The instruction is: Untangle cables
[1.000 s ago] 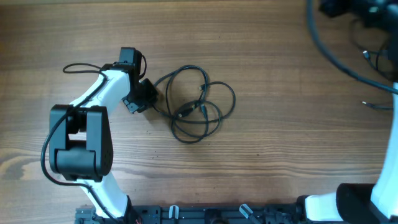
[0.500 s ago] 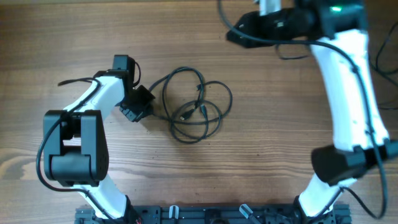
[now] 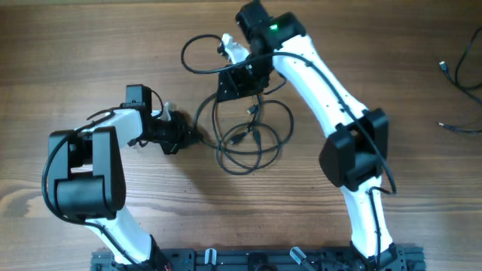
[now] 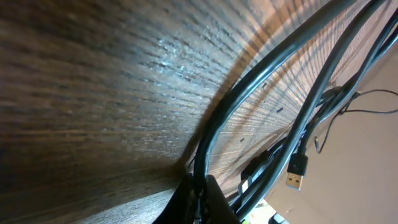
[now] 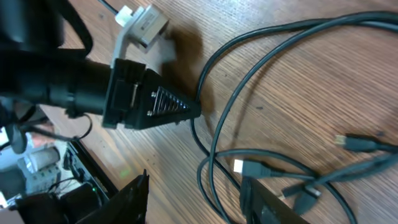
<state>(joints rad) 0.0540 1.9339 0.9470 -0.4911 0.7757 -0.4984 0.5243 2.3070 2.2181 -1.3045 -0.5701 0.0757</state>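
Status from my end. The thin black cables [image 3: 248, 132], with small dark and silver plugs, lie mid-counter as a tangle of overlapping loops. They sit flat on the brown wood-grain counter [image 3: 90, 45], between the two arms.

The left end effector [image 3: 188, 137] comes in low from the left and is clenched on the left edge of the outer loop. The right wrist view shows it best: the black wedge-shaped tip [image 5: 186, 111] narrows to a point right where the cord bends. In the left wrist view the camera sits nearly flat to the wood and the cord runs straight into the dark fingers [image 4: 211, 199]. A gold-tipped flat plug [image 4: 297, 177] lies further along, just beside other strands. A small white block [image 5: 143, 23] sits on the left wrist behind the end effector.

The right end effector [image 3: 239, 81] is over the top edge of the tangle, pointing down. It is released: the fingers [image 5: 134, 199] stand wide apart with nothing gripped. Strands and a couple of plug ends lie on the counter under the gap. I can't tell whether it touches them. A green light [image 3: 271, 28] shows on the right arm.

Two more thin dark cord ends [image 3: 452, 71] lie at the far right edge, well apart from the tangle.
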